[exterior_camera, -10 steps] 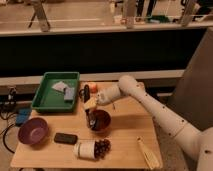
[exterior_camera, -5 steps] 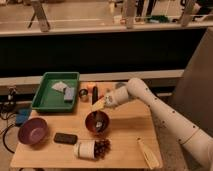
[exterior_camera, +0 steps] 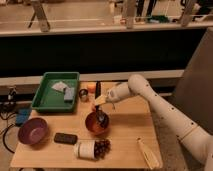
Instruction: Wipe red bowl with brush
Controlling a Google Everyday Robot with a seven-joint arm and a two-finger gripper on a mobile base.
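The red bowl [exterior_camera: 97, 124] sits on the wooden table [exterior_camera: 127, 127] near the middle. My gripper [exterior_camera: 103, 103] hangs just above the bowl's far rim, at the end of the white arm [exterior_camera: 150, 100] that reaches in from the right. It is shut on the brush [exterior_camera: 102, 116], a slim dark stick that points down, with its head inside the bowl.
A purple bowl [exterior_camera: 32, 131] stands at the left, with a flat black block [exterior_camera: 65, 138] beside it. A white cup with dark grapes [exterior_camera: 92, 148] lies in front of the red bowl. A green tray [exterior_camera: 45, 102] is at the back left, and small items [exterior_camera: 91, 88] stand beside it. A pale long object [exterior_camera: 148, 152] lies at the front right.
My gripper has shifted a little to the right, and the brush head is still in the red bowl. The bowl has stayed in place.
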